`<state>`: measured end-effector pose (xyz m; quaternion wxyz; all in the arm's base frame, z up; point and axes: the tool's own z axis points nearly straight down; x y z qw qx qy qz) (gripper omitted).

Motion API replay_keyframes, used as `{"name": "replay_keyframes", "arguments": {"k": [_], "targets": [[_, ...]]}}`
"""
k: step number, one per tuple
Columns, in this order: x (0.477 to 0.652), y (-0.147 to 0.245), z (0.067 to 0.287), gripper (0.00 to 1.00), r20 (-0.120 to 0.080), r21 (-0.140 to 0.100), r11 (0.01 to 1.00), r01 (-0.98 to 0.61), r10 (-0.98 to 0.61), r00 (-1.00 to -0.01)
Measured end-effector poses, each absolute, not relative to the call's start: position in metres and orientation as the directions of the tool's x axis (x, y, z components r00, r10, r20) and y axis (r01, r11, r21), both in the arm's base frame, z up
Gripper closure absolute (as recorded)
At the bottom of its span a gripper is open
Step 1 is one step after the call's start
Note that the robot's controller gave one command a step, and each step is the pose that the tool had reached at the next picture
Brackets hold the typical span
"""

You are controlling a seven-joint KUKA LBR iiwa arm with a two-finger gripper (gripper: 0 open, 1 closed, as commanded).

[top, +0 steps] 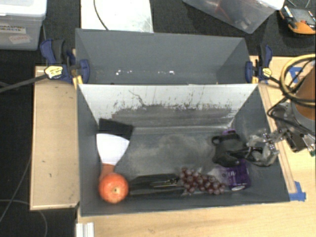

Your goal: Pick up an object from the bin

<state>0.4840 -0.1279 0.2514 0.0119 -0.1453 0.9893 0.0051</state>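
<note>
My gripper (220, 150) reaches in from the right over the bin's right half, its two black fingers showing as one compact dark shape. Just below and to the right of it lies a purple object (238, 177) with a pale label, close to the fingers. A bunch of dark red grapes (198, 180) lies to the left of the purple object, near the front wall. A small purple bit shows just above the fingers.
A long black tool (153, 184) lies along the front wall left of the grapes. A red apple (114, 188) sits in the front left corner, under a brush with black bristles, a white middle part and an orange-red handle.
</note>
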Motion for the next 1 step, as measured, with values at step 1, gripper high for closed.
{"name": "replay_keyframes", "arguments": {"k": [1], "targets": [[0.508, -0.1308, 0.2454, 1.0, -0.025, 0.005, 0.922, -0.386, -0.386, -0.922]]}}
